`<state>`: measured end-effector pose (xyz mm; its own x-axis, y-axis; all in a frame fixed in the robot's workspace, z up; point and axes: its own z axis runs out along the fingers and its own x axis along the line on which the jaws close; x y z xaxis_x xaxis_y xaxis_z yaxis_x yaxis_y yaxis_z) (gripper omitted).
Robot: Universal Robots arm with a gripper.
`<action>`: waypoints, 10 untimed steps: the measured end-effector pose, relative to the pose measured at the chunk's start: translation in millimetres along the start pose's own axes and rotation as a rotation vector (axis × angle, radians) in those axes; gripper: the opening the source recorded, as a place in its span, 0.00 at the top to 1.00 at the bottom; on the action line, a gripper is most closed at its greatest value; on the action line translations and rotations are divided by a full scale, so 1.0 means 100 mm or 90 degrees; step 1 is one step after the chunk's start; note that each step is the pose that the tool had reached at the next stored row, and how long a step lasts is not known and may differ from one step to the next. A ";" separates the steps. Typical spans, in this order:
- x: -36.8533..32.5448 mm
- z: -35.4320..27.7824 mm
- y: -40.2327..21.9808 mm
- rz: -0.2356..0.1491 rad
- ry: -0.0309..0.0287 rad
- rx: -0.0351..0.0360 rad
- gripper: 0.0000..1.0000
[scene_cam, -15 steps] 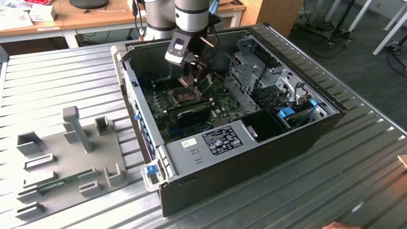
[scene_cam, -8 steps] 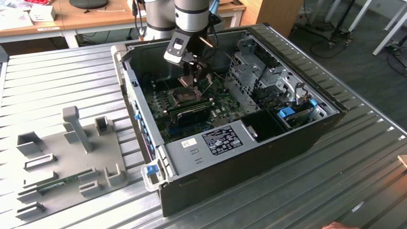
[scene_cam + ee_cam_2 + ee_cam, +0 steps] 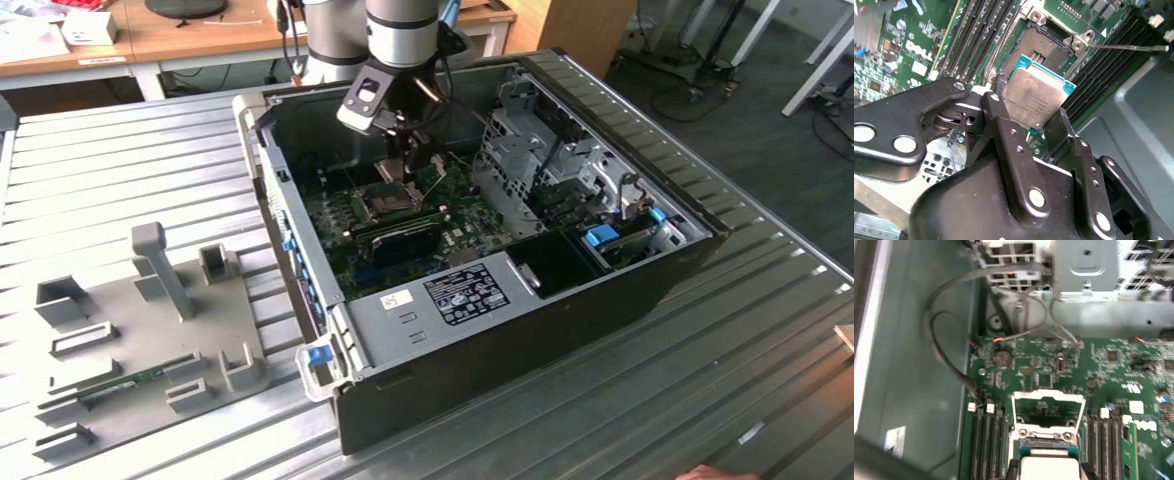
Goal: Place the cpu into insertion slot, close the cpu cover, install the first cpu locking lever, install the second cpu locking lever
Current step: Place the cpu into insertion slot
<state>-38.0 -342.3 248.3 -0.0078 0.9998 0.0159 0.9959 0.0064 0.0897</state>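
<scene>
Right up close, the black fingers (image 3: 999, 120) of the gripper (image 3: 1029, 107) are clamped on opposite edges of the cpu (image 3: 1031, 97), metal face towards the second wrist view. The chip hangs just short of the insertion slot (image 3: 1046, 45), near it but not seated, and it looks tilted against the socket's square. The slot is bare and dark, and the cpu cover (image 3: 1048, 396) stands swung up behind it in the first wrist view. A thin locking lever (image 3: 1126, 48) sticks out to one side, clear of the socket.

In the exterior view, the arm reaches down into the open computer case (image 3: 534, 340), which lies on the ribbed metal desk (image 3: 134, 150).

Now the danger, as I read it. A chip that goes down skewed could land crooked on the socket contacts and bend them. The grip is only on the edges, so a nudge against the socket rim might twist the chip or make it slip. The raised cover and the lever sit close enough to snag a finger.

The count: one cpu, one slot, one cover, one lever I can pick out for sure, and two banks of memory strips (image 3: 989, 440), one on either side of the socket.
</scene>
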 end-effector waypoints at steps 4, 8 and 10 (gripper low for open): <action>0.000 0.000 0.000 0.007 -0.0006 -0.0001 0.46; 0.000 0.002 0.000 0.022 -0.0019 -0.0004 0.46; 0.000 0.002 0.000 0.022 -0.0020 -0.0004 0.46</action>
<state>-38.0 -342.3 248.1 0.0274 0.9995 0.0159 0.9956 -0.0287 0.0897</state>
